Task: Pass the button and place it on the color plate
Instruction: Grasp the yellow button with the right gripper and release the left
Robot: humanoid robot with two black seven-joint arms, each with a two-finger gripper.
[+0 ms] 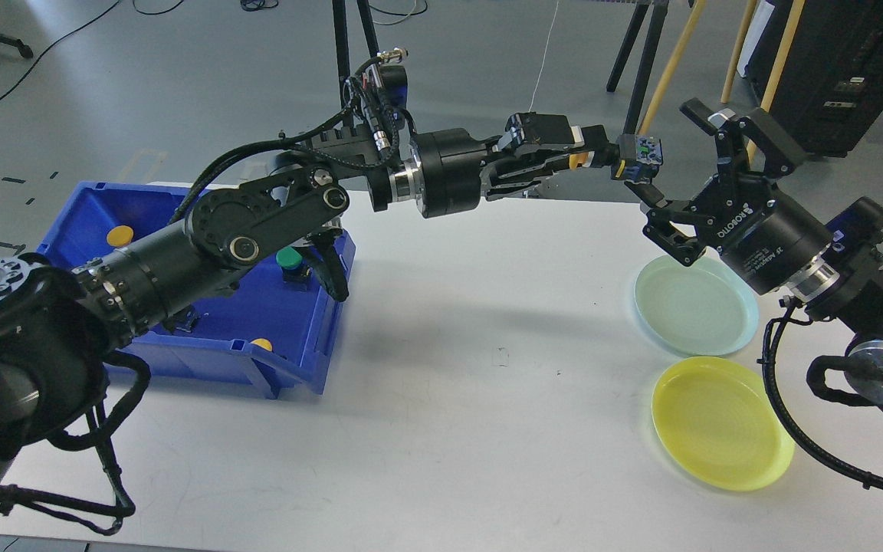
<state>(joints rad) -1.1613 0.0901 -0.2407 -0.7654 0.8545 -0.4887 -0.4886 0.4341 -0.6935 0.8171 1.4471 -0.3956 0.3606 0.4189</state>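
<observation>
White "ROBOTIQ" lettering on the black cylindrical body of the right gripper (698, 184), a second smaller white line beside it beginning "2F", the rest too small to read

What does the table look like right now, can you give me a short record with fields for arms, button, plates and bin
left gripper: stretched over the table toward the right arm, shut on the button
button: yellow cap, small body, held in the air above the table
right gripper: open, fingers spread beside the button
light green plate: empty, on the right of the white table
yellow plate: empty, nearer than the green one
blue bin: on the left, holds more buttons, yellow and green caps
</observation>
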